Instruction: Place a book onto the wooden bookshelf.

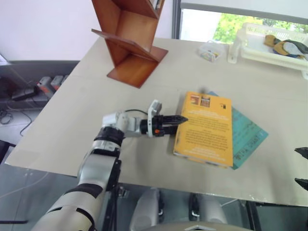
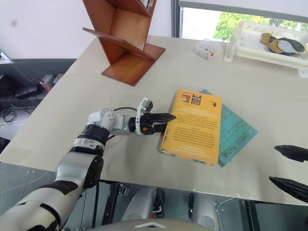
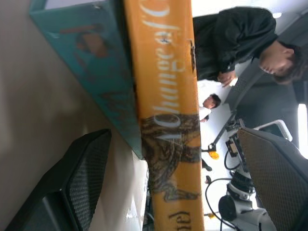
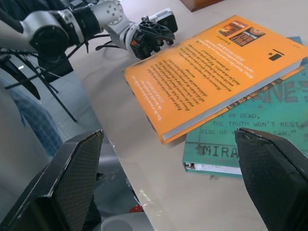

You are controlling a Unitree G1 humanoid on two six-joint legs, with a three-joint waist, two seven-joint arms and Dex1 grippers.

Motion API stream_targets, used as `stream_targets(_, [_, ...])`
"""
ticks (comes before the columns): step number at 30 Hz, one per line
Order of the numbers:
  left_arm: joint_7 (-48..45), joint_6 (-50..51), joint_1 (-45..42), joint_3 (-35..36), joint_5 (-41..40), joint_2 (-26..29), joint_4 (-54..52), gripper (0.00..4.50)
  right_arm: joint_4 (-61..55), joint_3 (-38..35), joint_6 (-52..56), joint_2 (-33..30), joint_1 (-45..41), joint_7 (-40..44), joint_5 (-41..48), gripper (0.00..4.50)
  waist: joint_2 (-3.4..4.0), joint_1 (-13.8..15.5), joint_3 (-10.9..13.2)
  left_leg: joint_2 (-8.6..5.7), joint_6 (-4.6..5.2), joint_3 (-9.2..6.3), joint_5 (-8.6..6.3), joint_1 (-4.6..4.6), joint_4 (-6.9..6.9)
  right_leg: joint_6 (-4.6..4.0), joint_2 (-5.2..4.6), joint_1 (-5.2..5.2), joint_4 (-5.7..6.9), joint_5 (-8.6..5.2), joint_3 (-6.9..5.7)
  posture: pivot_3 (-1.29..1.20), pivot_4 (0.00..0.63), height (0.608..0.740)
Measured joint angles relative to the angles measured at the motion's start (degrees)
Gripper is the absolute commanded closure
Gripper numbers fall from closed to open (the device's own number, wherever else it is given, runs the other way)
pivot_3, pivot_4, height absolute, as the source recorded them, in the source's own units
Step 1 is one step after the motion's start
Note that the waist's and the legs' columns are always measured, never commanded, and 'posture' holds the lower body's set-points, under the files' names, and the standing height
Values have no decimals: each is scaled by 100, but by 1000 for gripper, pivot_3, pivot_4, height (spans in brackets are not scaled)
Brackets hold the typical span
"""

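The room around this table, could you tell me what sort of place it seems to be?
Probably a robotics lab or office. The beige table stands by a window, power strips and cables lie beside it, and the left wrist view shows a seated person in black near camera stands.

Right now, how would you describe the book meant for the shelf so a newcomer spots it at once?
On the pale table, in front of the wooden bookshelf, two books lie stacked. The book is the upper one: thick, orange-yellow, with small dark print and two small pictures, unlike the thinner teal book under it.
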Motion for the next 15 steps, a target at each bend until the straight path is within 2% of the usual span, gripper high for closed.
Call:
stream_targets(2, [-376, -89, -85, -152, 122, -25, 84, 550, 0, 4, -56, 78, 6, 1, -60, 0, 2, 10, -1, 0, 0, -7, 0, -18, 6, 0, 4, -12, 0, 0, -8, 0, 150, 712])
stream_targets(3, [-567, -94, -105, -262, 166, -24, 84, 1034, 0, 4, -86, 112, 12, 0, -84, 0, 3, 12, -1, 1, 1, -13, 1, -27, 11, -1, 5, -15, -1, 0, -14, 0, 150, 712])
stream_targets(4, [-651, -98, -106, -304, 192, -27, 83, 1184, 0, 4, -91, 130, 13, 0, -91, 0, 3, 13, -2, 1, 4, -16, 3, -31, 14, -1, 5, -16, -1, 0, -16, 0, 150, 712])
stream_targets(7, [-1094, -122, -111, -605, 379, 32, 48, 2569, 0, 5, -182, 190, 46, 4, -177, 0, 5, 30, -3, 1, 21, -28, 12, -60, 25, -3, 11, -35, 0, 2, -27, 0, 150, 712])
stream_targets(8, [-1134, -124, -117, -653, 398, 46, 45, 3174, 0, 6, -204, 204, 46, 7, -186, 0, 5, 34, -3, 1, 21, -29, 12, -61, 26, -3, 12, -34, 0, 2, -27, 0, 150, 712])
stream_targets(9, [-1224, -124, -124, -694, 462, 61, 42, 3456, 1, 9, -226, 217, 47, 18, -209, 0, 5, 37, -3, 0, 21, -29, 12, -62, 27, -3, 13, -34, 1, 2, -27, 0, 150, 712])
stream_targets(15, [-1320, -99, -218, -579, 524, 171, 157, 3456, 81, 65, -341, 226, 29, 78, -302, 0, 4, 31, -2, 3, 24, -31, 11, -62, 34, 0, 10, -34, 3, 1, -28, 0, 150, 712])
